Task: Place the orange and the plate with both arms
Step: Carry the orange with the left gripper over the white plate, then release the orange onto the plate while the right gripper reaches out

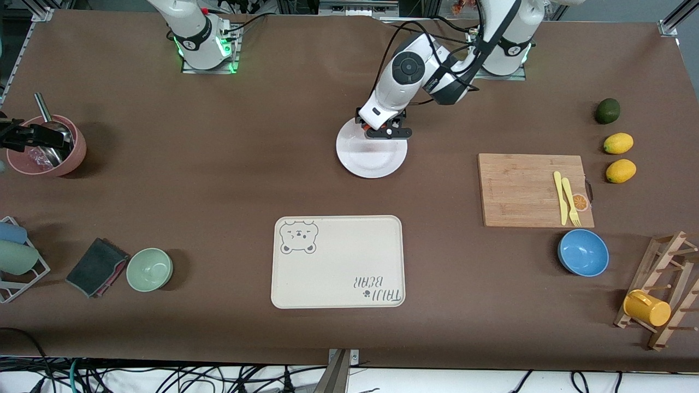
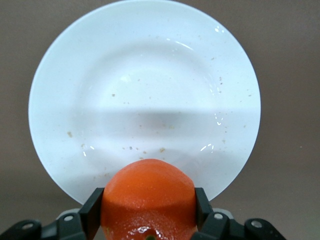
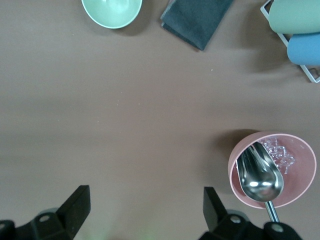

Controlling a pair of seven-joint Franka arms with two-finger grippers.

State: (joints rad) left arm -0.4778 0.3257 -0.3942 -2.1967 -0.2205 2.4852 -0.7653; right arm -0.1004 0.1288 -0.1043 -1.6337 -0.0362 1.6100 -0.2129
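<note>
Nearest the front camera lay the rectangular cream tray with a bear print (image 1: 337,262), flat on the brown table (image 1: 218,164). Level with it toward the right arm's end sat a small pale green bowl (image 1: 149,269), a folded dark grey cloth (image 1: 96,267) just beside it, and a white wire rack holding pale blue and green cups (image 1: 16,256). Toward the left arm's end stood a round blue bowl (image 1: 582,252) and a wooden peg rack carrying a yellow mug (image 1: 647,308).

Farther from the camera lay a rectangular bamboo cutting board (image 1: 524,189), bearing a yellow plastic knife and fork (image 1: 566,198) and a flat orange-slice picture (image 1: 580,202). Beside the board, toward the table's edge, were two yellow lemons (image 1: 620,171) and a dark green avocado (image 1: 607,111).

The plain round glossy white plate (image 1: 377,161) rested flat on the table, farther from the camera than the tray. The left gripper (image 1: 384,130) hung over the plate's rim on the robots' side, its fingers (image 2: 93,210) clamped on the small round bright orange-red fruit (image 2: 148,197); the fruit was held above the rim, not resting on the plate.

The right gripper (image 3: 145,205) waited at the right arm's end of the table beside a pink bowl holding a metal scoop and clear pieces (image 1: 71,155), fingers (image 3: 77,202) spread apart, holding nothing.
</note>
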